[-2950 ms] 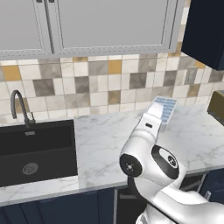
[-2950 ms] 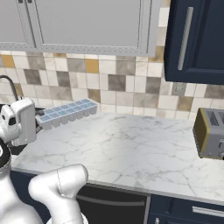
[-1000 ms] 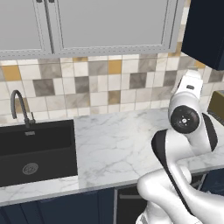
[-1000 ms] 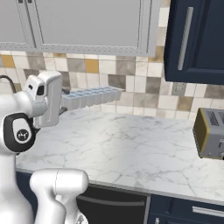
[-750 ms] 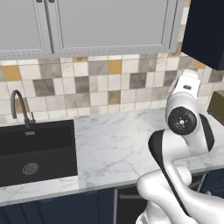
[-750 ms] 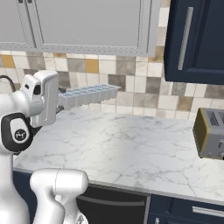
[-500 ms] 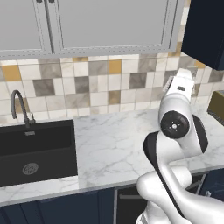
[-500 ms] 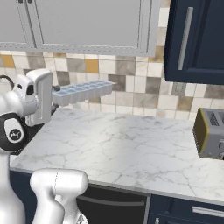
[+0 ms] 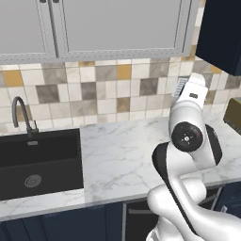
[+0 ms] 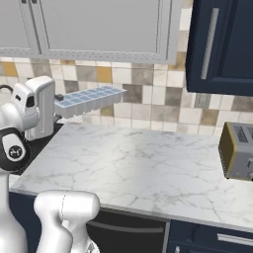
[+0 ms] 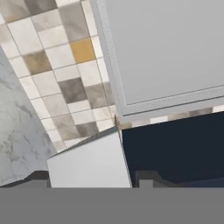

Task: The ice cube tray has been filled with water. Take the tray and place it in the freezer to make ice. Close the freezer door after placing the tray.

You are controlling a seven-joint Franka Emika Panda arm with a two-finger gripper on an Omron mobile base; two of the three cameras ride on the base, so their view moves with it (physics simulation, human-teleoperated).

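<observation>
The near end of the ice cube tray (image 10: 89, 101) is disappearing behind the white hand, so the fingers' contact with it is not showing. In the left base view the arm is covering most of the tray (image 9: 182, 86). In the hand view the tray (image 11: 89, 164) is being cut off at the bottom between the two fingertips. The toaster (image 10: 238, 150) is running off the right edge.

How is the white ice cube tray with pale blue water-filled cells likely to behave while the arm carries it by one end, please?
The white ice cube tray juts straight out from the gripper without sagging, so it is probably stiff. Its open cells of water could spill if it tilts much. Held at one end only, it may tend to twist in the grip.
</observation>
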